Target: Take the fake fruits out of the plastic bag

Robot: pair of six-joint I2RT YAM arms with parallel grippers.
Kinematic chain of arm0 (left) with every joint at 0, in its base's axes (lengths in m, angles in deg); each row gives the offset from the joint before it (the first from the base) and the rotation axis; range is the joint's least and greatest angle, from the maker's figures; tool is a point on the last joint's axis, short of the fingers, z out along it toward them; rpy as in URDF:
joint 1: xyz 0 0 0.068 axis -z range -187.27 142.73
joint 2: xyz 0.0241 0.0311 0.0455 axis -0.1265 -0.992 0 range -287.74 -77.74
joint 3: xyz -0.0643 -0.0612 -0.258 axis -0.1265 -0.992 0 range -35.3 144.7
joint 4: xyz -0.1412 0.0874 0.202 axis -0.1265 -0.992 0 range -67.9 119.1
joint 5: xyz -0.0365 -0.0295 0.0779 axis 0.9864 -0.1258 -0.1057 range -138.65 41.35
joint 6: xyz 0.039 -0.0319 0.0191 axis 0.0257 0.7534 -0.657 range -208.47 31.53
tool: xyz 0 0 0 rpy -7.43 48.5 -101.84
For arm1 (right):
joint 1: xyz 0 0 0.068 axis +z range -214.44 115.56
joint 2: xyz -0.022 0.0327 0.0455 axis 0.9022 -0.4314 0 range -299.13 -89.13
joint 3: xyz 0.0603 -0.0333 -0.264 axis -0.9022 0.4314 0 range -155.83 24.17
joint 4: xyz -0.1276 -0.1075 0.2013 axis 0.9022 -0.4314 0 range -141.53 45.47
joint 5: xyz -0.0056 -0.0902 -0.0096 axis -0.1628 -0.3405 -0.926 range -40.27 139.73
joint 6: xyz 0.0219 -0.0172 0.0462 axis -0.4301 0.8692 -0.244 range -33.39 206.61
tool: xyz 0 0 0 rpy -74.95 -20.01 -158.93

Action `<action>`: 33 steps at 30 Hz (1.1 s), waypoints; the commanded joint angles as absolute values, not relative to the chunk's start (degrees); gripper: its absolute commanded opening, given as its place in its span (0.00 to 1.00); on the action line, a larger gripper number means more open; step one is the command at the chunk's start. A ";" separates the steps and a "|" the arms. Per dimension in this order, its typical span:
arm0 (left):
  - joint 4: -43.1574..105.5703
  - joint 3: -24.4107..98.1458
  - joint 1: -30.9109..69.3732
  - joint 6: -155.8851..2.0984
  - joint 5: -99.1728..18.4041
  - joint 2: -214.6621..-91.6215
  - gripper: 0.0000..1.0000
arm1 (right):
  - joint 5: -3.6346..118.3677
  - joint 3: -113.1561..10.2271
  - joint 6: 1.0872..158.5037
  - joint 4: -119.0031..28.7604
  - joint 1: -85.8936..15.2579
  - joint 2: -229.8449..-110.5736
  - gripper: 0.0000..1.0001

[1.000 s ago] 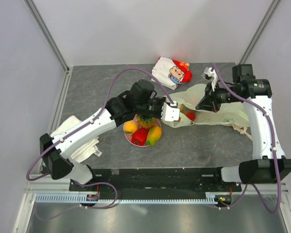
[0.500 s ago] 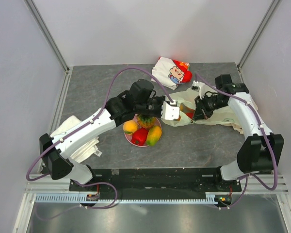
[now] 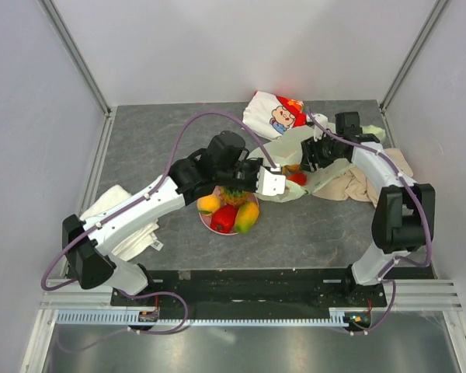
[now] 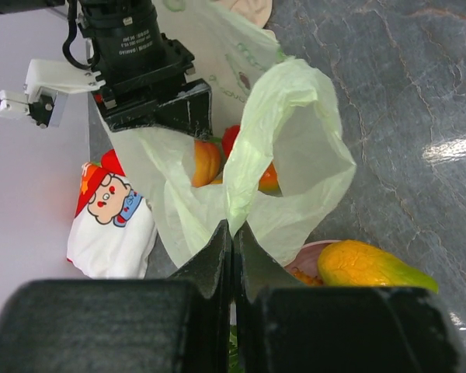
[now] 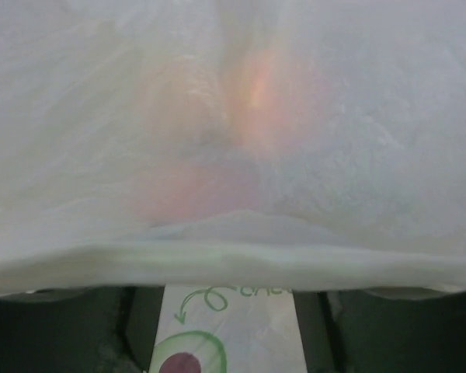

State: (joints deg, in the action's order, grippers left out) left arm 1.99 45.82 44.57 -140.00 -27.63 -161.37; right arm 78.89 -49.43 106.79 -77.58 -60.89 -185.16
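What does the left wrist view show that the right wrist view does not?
Left wrist only: the left fingers pinching the rim of the plastic bag, the cartoon pouch, a mango on a plate. Right wrist only: bag film filling the frame at close range. Both: fake fruits inside the bag, sharp in the left view, blurred glows in the right.

**Thin film, hard gloss**

The plastic bag is thin, translucent, crinkled film. The mango looks like glossy moulded plastic. My left fingers are matt black. The table is smooth, stone-patterned, faintly reflective.
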 commanded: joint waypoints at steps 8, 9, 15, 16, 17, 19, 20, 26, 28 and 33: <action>3.44 46.79 43.89 -140.77 -29.75 -162.81 0.02 | 80.74 -52.91 103.22 -68.53 -59.00 -192.49 0.76; 3.70 46.61 43.54 -140.77 -29.84 -162.73 0.02 | 81.19 -52.39 102.79 -66.61 -58.65 -192.40 0.80; 4.49 47.58 42.65 -140.24 -29.75 -163.60 0.02 | 79.62 -52.29 97.25 -59.74 -56.36 -195.38 0.98; 4.41 47.67 42.57 -140.24 -29.66 -164.04 0.02 | 77.43 -53.34 97.16 -59.56 -54.97 -197.13 0.98; 4.41 47.84 42.57 -140.15 -29.66 -164.31 0.02 | 75.41 -54.05 97.16 -59.64 -54.34 -198.36 0.98; 4.58 48.11 42.48 -139.89 -29.57 -164.83 0.02 | 73.46 -56.06 97.24 -59.47 -53.03 -201.61 0.98; 4.76 48.28 42.48 -139.72 -29.57 -164.84 0.02 | 72.32 -56.86 97.24 -59.73 -52.50 -202.59 0.98; 5.02 48.63 42.39 -139.36 -29.84 -165.27 0.02 | 64.93 -58.80 96.28 -54.66 -51.00 -205.50 0.98; 5.11 48.63 42.30 -139.27 -29.92 -165.19 0.02 | 65.98 -58.36 95.05 -52.27 -51.00 -205.58 0.98; 4.85 48.63 42.13 -139.19 -29.84 -165.54 0.02 | 66.69 -60.72 88.83 -47.52 -50.91 -208.39 0.98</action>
State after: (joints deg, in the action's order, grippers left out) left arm 3.13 46.30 42.51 -139.98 -29.75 -165.33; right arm 67.57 -57.35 94.73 -54.46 -50.80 -206.47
